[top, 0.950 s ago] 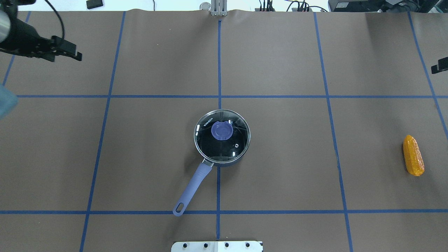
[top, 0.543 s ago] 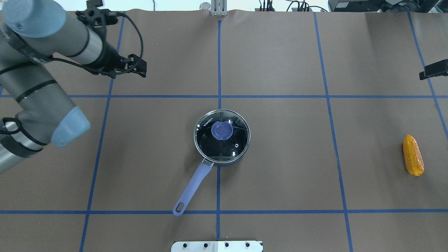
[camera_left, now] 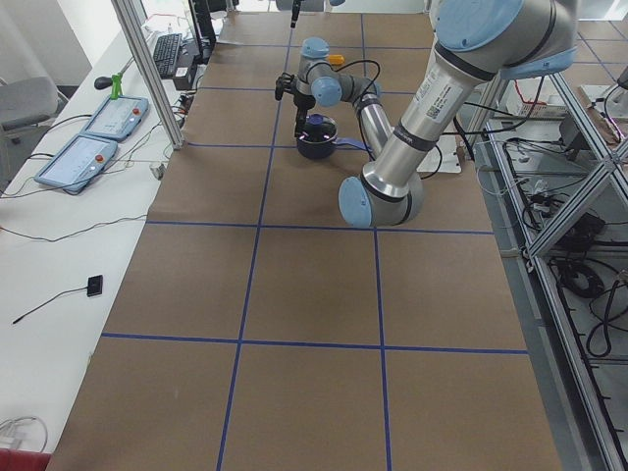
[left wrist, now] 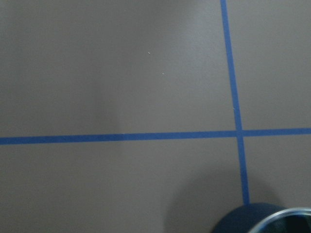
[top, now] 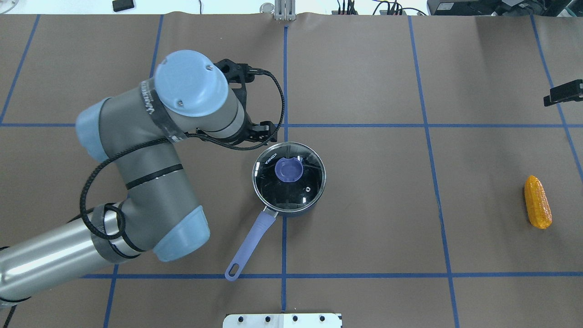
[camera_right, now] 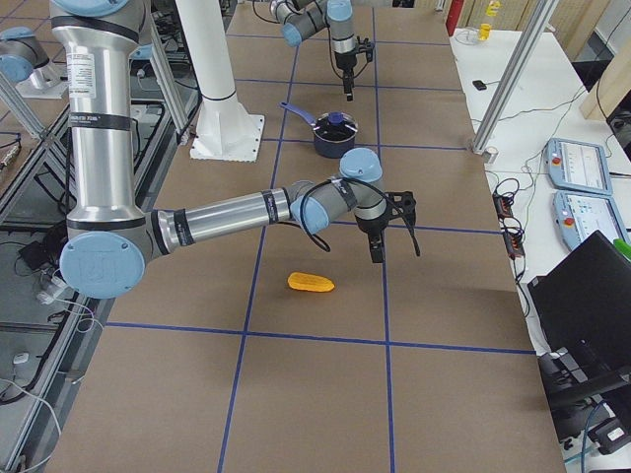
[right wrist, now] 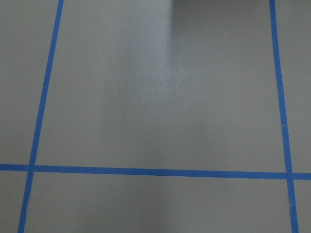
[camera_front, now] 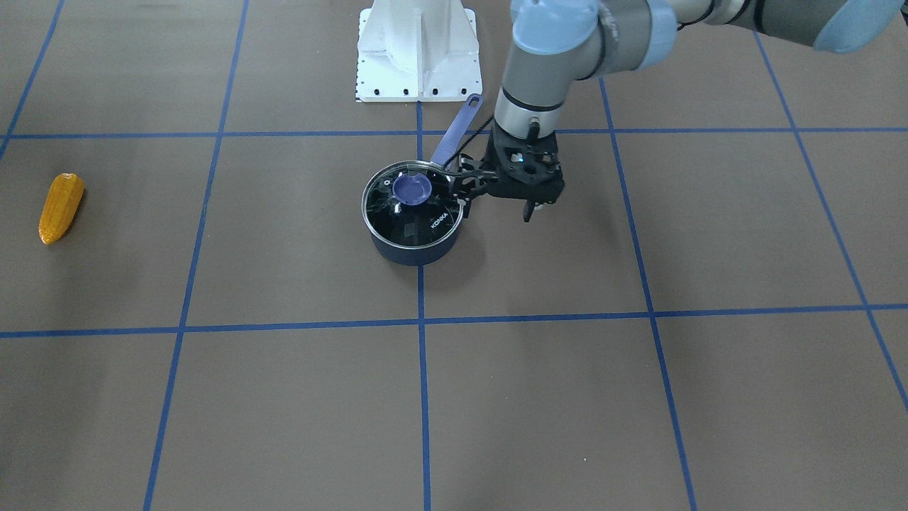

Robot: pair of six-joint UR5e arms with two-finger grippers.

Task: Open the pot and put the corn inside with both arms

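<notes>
The left arm (top: 150, 182) had swung in fast from the far corner of the table (top: 364, 237). A moment before, it was way out by the edge. Now the left end effector (camera_front: 533, 207) hung just beside the pot (camera_front: 411, 254), but not yet over it. It was open.

That looked like the start of the opening step. Next it would likely need to get above the purple knob (top: 288, 170) and take hold.

The glass lid (top: 303, 193) sat on the pot, so the pot was closed. Through the glass it looked dark inside, and I saw nothing in there.

The corn (top: 537, 202) lay flat on the table, well apart from the pot, on the robot's right side. The right end effector (top: 564, 93) had only crept in a little at the edge, not touching the corn. It was open too.
</notes>
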